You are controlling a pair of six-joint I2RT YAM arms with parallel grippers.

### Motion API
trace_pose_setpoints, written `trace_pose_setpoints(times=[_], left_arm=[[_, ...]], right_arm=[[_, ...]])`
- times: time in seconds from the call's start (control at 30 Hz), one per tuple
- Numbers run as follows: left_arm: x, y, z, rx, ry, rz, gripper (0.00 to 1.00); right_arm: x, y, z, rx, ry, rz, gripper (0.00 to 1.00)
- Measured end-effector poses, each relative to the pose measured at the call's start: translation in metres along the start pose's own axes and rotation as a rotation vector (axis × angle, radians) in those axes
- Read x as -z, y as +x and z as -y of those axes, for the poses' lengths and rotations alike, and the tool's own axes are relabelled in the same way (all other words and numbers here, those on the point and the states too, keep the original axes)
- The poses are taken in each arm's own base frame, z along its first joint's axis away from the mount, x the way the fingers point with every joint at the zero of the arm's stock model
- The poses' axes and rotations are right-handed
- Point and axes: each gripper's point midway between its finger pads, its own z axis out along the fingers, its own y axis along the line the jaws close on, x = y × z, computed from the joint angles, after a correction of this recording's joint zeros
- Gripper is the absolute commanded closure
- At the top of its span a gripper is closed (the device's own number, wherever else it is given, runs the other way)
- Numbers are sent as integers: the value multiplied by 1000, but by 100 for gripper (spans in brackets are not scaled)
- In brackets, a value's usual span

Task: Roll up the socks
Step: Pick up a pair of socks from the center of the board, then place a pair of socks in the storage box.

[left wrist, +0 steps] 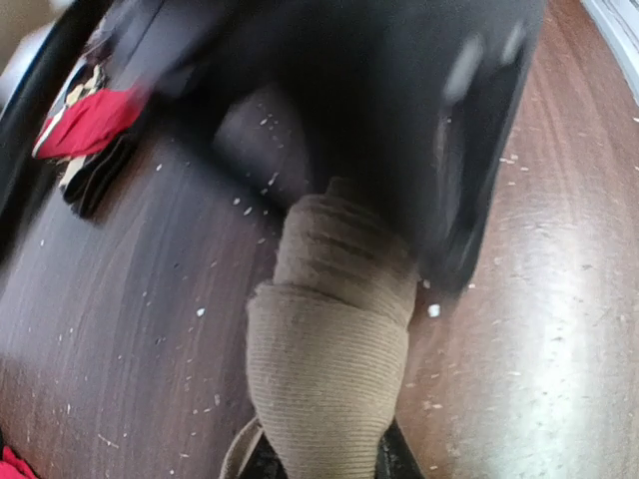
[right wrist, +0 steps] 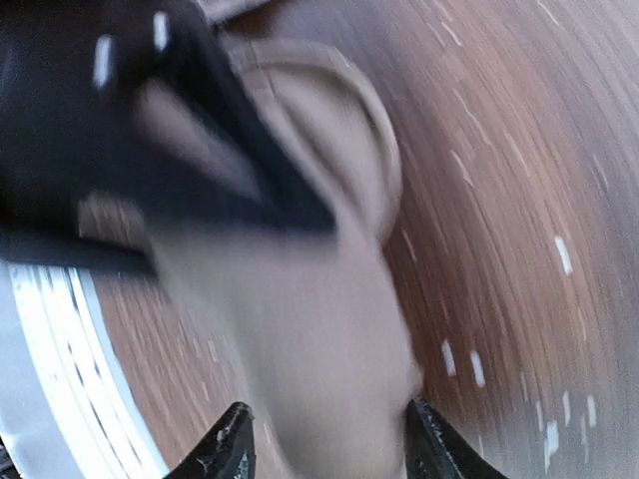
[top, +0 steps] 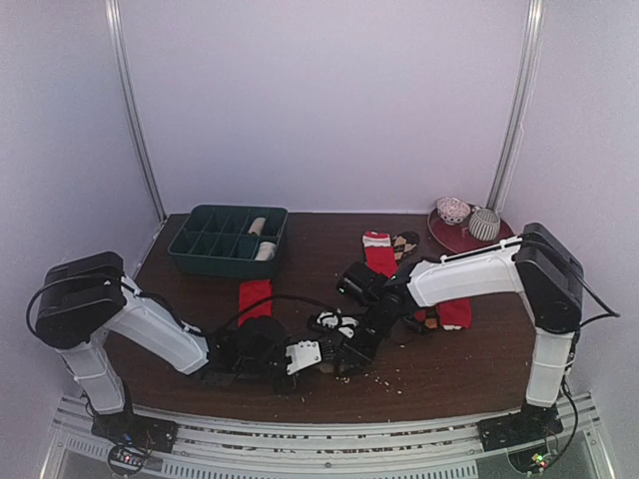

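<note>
A rolled tan sock (left wrist: 329, 339) lies on the dark wood table, and my left gripper (left wrist: 324, 464) is shut on its near end. The same tan sock (right wrist: 319, 339) shows blurred in the right wrist view. My right gripper (right wrist: 329, 449) stands open around it, with a small gap at the left fingertip (right wrist: 235, 444). From above, the left gripper (top: 308, 355) and the right gripper (top: 351, 349) meet at the front middle and hide the roll. Red socks (top: 256, 297) (top: 379, 254) and a diamond-patterned one (top: 404, 242) lie behind them.
A dark green compartment tray (top: 190, 244) at the back left holds rolled socks (top: 262, 239). A red plate (top: 444, 238) with two balled items stands at the back right. White crumbs dot the wood. The metal rail (top: 329, 454) runs along the near edge.
</note>
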Motion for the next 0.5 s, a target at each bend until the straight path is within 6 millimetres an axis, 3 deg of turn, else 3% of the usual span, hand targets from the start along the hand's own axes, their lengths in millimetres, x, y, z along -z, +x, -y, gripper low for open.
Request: trace_pose_setpoints(times=[0.13,0.33,0.4,0.5], left_arm=[[3,5,-14,63,-14,-11,100],[14,14,-49,212,-51,-66,100],[17,3,-65,254,-71,-59,100],[24,-30,-98,309,-116,-4,100]], right_arm=[[40,14,3,-42,52,27,47],[122,0,3,-58,154,257,47],[141,0,4,-81,176,331,46],[158,4,9,-119,200,409,46]])
